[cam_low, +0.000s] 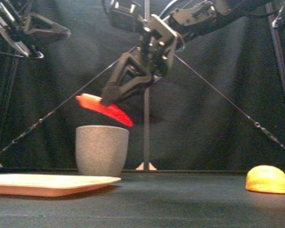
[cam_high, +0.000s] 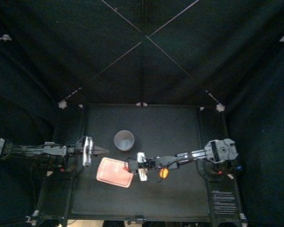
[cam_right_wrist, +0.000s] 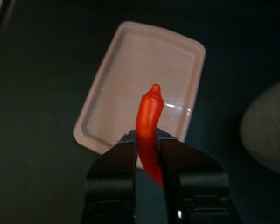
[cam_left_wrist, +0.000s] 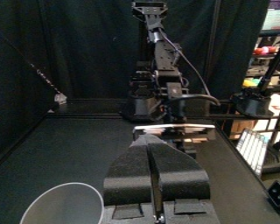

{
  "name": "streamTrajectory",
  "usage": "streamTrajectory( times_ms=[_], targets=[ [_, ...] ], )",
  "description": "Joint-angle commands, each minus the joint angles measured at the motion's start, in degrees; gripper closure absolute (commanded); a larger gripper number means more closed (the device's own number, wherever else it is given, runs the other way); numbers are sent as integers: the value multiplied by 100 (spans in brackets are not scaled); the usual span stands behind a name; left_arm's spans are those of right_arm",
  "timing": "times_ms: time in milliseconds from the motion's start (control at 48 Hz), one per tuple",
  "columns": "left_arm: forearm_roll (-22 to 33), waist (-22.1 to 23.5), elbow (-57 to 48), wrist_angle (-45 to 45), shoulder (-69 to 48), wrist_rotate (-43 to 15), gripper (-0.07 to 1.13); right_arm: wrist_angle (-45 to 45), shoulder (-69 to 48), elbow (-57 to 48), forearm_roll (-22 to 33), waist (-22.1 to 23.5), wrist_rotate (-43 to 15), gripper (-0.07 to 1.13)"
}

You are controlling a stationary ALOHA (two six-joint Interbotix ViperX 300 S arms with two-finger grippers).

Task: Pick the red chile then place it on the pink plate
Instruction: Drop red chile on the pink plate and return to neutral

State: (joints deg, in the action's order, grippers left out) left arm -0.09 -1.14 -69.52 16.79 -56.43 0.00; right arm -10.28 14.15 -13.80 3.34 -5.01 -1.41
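Red toy chile [cam_right_wrist: 150, 118] hangs pinched in the right gripper [cam_right_wrist: 150, 150], held above the flat pink plate [cam_right_wrist: 130, 61], apparently ready for lowering; left gripper [cam_left_wrist: 154, 144] rests closed, aside.

Behind plate [cam_low: 50, 183], cup [cam_low: 102, 150]; toy [cam_low: 269, 179] at right

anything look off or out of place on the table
Nothing stands out. The right gripper holds the red chile above the pink tray's edge; the tray lies flat, the grey cup stands upright, and a yellow toy lies apart.
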Motion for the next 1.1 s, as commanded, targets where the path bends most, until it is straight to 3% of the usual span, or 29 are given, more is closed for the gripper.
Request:
streamTrajectory(
  times_ms=[21,292,625,854,1104],
  targets=[
    [-9,-9,70,26,9,-9,109,316,369,624,-62,-44,9,56],
    [-9,-9,62,18,0,-9,109,246,1239,1556,105,-9,0,39],
    [-9,-18,62,9,0,-9,109,-9,932,1424,97,0,-9,28],
    [-9,-35,44,0,-9,-9,109,554,-343,404,114,396,0,28],
    [-35,-88,0,-9,-53,-18,109,2549,-2241,-1740,-18,562,9,28]
  ],
)
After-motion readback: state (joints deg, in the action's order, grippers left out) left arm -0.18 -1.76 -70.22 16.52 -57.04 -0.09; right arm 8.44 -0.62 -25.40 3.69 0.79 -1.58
